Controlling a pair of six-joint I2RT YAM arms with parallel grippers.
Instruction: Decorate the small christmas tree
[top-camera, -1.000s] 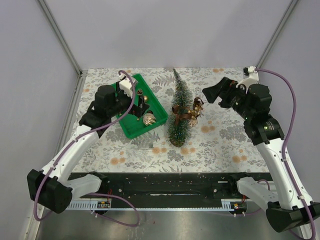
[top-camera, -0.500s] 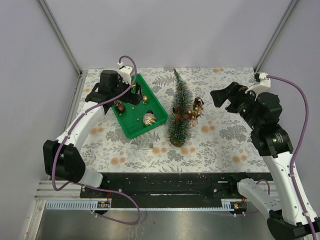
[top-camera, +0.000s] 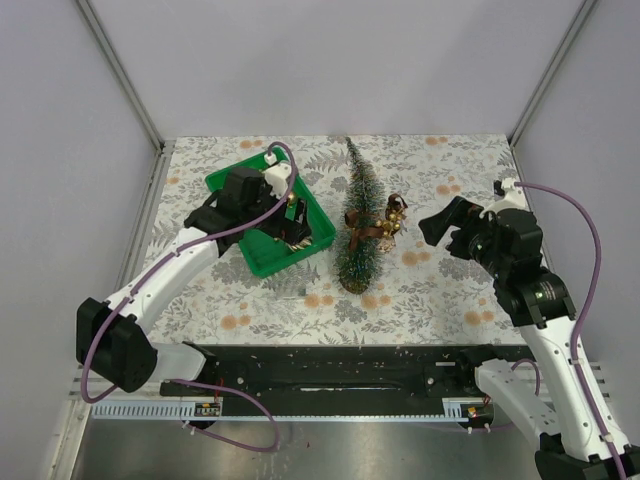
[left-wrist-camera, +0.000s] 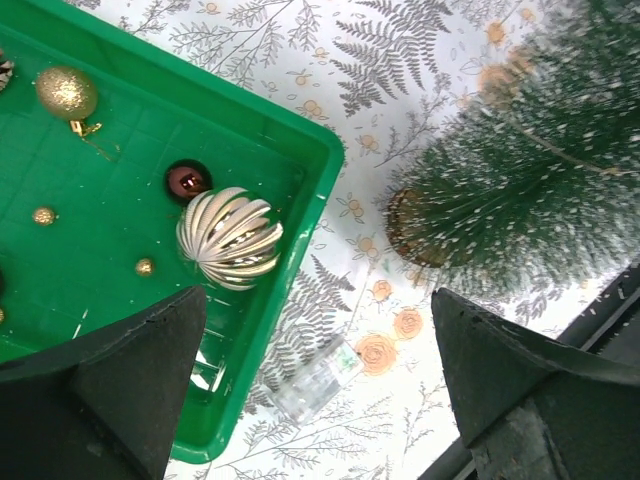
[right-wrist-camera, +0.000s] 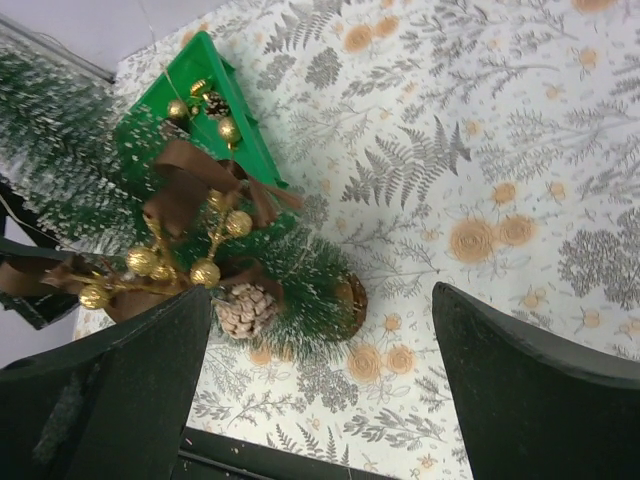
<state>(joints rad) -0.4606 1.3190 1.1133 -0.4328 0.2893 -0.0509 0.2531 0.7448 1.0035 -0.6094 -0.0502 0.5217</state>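
The small christmas tree (top-camera: 356, 235) stands mid-table on its wooden disc base (left-wrist-camera: 408, 226). A brown ribbon cluster with gold berries and a pinecone (top-camera: 386, 222) hangs on its right side. My left gripper (top-camera: 290, 218) hovers open over the near right corner of the green tray (top-camera: 265, 262), with nothing between its fingers. In the left wrist view the left gripper (left-wrist-camera: 317, 300) spans the tray rim (left-wrist-camera: 318, 190) and the table beside the tree (left-wrist-camera: 540, 170). My right gripper (top-camera: 437, 222) is open and empty to the right of the tree (right-wrist-camera: 300, 268), facing the ribbon cluster (right-wrist-camera: 185, 225).
The tray holds a ribbed champagne bauble (left-wrist-camera: 228, 238), a dark red ball (left-wrist-camera: 186, 180), a gold glitter ball (left-wrist-camera: 66, 92) and small gold beads. A small clear plastic piece (left-wrist-camera: 316, 378) lies on the patterned table just outside the tray. Grey walls enclose the table.
The left arm has moved lower and slightly toward the tray's near right corner, closer to the tree. The right gripper has moved lower, toward the near side.
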